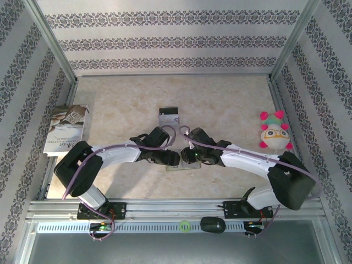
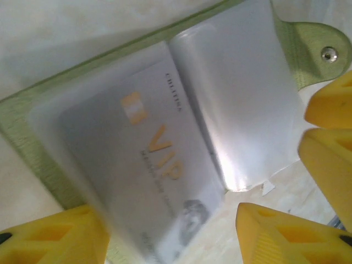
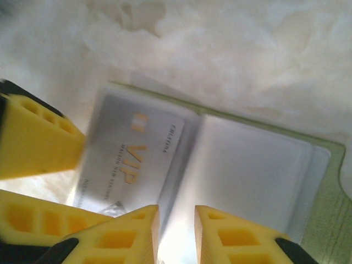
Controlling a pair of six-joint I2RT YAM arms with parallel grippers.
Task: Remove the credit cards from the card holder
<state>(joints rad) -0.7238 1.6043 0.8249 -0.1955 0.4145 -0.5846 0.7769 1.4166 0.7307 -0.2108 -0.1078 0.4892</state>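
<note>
While the right gripper [image 3: 176,212], nearly closed, grip unclear, may or may not be steadying the card holder [image 3: 247,165], the left gripper [image 2: 168,214] straddles the VIP card [image 2: 148,154], open.

Lab robot booth: aluminium frame [image 1: 52,41], wallpapered walls [image 1: 165,44]

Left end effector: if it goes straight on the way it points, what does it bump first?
Probably the credit card marked VIP, with the open card holder under it, right ahead of the left end effector. Depth is hard to judge, but nothing else seems to lie between.
</note>
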